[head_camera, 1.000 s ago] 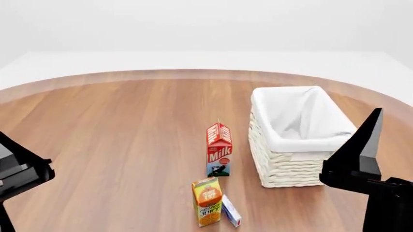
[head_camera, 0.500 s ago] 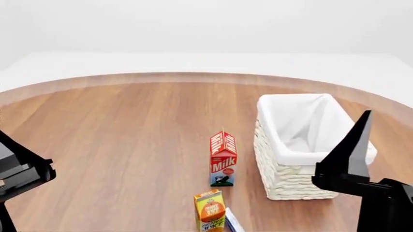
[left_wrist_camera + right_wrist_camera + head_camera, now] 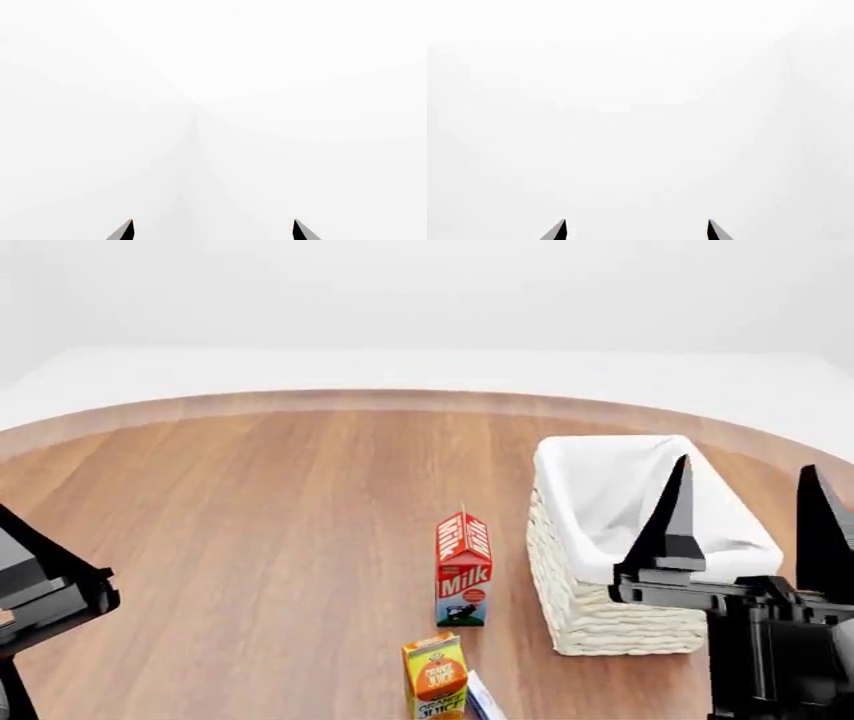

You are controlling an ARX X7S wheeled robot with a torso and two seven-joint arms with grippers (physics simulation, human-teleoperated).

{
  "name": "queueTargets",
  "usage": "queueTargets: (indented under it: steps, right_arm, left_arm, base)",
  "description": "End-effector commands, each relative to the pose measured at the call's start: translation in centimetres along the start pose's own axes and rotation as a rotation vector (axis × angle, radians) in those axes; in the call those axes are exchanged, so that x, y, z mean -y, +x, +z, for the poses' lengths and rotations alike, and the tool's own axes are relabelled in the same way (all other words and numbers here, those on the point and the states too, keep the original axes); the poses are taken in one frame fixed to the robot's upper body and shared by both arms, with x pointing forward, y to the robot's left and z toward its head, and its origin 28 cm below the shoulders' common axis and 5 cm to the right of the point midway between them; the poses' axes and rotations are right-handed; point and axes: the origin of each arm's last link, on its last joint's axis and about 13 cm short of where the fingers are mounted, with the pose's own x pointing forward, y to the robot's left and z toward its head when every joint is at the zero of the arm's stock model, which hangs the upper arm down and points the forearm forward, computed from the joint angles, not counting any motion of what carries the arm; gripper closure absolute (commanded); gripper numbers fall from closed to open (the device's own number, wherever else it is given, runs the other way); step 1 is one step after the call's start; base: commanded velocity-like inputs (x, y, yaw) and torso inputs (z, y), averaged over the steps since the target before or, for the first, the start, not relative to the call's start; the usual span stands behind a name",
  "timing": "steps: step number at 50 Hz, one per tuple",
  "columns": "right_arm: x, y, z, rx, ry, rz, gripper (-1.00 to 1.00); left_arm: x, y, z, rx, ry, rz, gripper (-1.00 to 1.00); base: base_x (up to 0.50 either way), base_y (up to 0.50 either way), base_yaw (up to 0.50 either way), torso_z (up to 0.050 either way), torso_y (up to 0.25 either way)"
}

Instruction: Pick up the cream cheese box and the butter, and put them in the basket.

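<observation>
The right gripper is hanging at the right of the head view with its two black fingers pointing upward and standing well apart, nothing between them; it is showing in front of the near right corner of the basket. In the right wrist view only the two dark fingertips are showing, wide apart against blank white. The left gripper is likewise holding nothing: its wrist view is giving two dark tips spread apart over featureless white. In the head view only a black part of the left arm is showing at the left edge, above the wooden table.

The basket, white woven with a white cloth lining, is sitting on the table right of centre. Just to its left a red and white milk carton is standing upright, apart from the basket wall. Nearer the robot, at the bottom edge, an orange juice carton is standing, cut off by the frame. The cream cheese box, white and light blue, is lying just beside the juice carton's right side, also partly cut off. The butter is not showing in any view.
</observation>
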Motion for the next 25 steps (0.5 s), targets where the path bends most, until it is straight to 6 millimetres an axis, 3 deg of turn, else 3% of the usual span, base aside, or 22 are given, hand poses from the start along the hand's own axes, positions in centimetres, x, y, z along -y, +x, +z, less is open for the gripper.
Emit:
queueTargets:
  steps: [1, 10, 25]
  right_arm:
    - [-0.6, 0.4, 1.0, -0.241, 0.026, 0.169, -1.00]
    - [-1.1, -0.4, 1.6, -0.436, 0.081, 0.250, -1.00]
    - [-1.3, -0.8, 4.7, -0.659, 0.071, 0.319, -1.00]
  left_arm:
    - [-0.2, 0.1, 0.3, 0.004, 0.010, 0.008, -1.00]
    - [-0.3, 0.2, 0.4, 0.006, 0.011, 0.012, -1.00]
    - [-0.3, 0.1, 0.4, 0.005, 0.011, 0.020, -1.00]
  base:
    - [0.00, 0.00, 0.00, 0.000, 0.000]
    - [0.00, 0.00, 0.00, 0.000, 0.000]
    - [0.00, 0.00, 0.00, 0.000, 0.000]
